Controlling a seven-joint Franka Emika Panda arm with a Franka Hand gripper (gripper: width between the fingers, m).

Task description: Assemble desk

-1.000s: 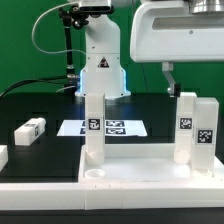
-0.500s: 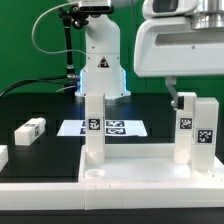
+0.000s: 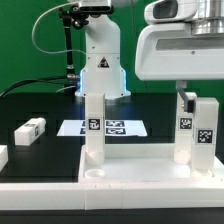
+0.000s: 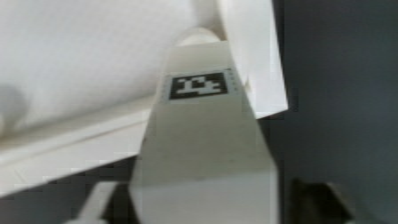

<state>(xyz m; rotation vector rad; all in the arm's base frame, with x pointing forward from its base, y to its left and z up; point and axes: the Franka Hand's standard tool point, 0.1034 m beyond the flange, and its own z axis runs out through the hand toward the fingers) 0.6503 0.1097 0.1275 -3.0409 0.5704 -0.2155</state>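
You are working on the legs of the desk. The white tabletop (image 3: 135, 160) lies flat on the near part of the black table (image 3: 40, 105). Three legs stand up on it. The left leg (image 3: 95, 125) is on the exterior view's left. The middle leg (image 3: 187, 130) and the right leg (image 3: 206, 135) stand close together on the exterior view's right. A loose leg (image 3: 30, 130) lies on its side, well apart, on the exterior view's left, next to the marker board (image 3: 115, 127).

Your gripper (image 3: 184, 93) is right on top of the right leg. In the wrist view the right leg (image 4: 210, 140) sits between the fingers (image 4: 103, 205), one on each side. I cannot tell if they squeeze it yet or just sit beside it.

I think this step is grabbing the right leg to fix it tight in its corner hole. Next, you need a firm hold. Keep the leg straight up, and do not bump the middle leg beside it.
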